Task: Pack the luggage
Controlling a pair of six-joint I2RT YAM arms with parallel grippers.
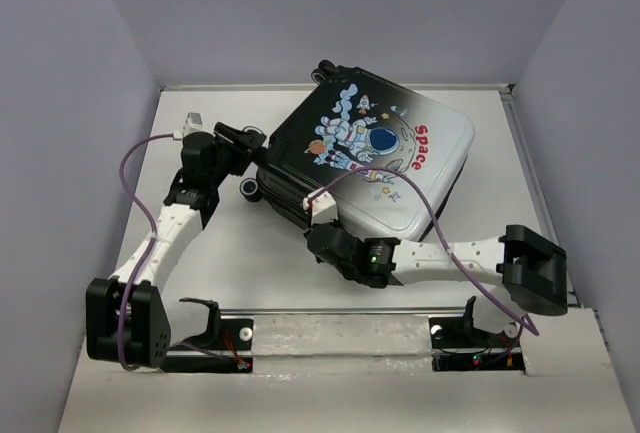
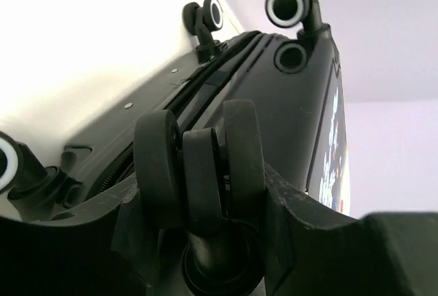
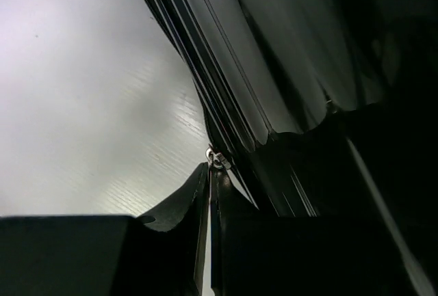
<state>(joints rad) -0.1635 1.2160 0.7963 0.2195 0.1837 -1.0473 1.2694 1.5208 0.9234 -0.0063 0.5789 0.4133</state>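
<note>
The luggage (image 1: 385, 158) lies flat and closed on the table, its astronaut and red "Space" print facing up and its black wheels toward the left and back. At the case's left corner, my left gripper (image 1: 247, 143) has both fingers around a twin black wheel (image 2: 198, 166), one pressed against each side. My right gripper (image 1: 318, 236) is at the near-left side edge of the case. Its fingers are pinched together on the silver zipper pull (image 3: 217, 158) of the luggage's zip track (image 3: 205, 104).
Grey walls stand close around the white table (image 1: 240, 273). Two more wheels (image 2: 287, 5) (image 2: 209, 14) stick out at the case's far end. Purple cables loop over both arms. The mounting rail (image 1: 340, 338) runs along the near edge.
</note>
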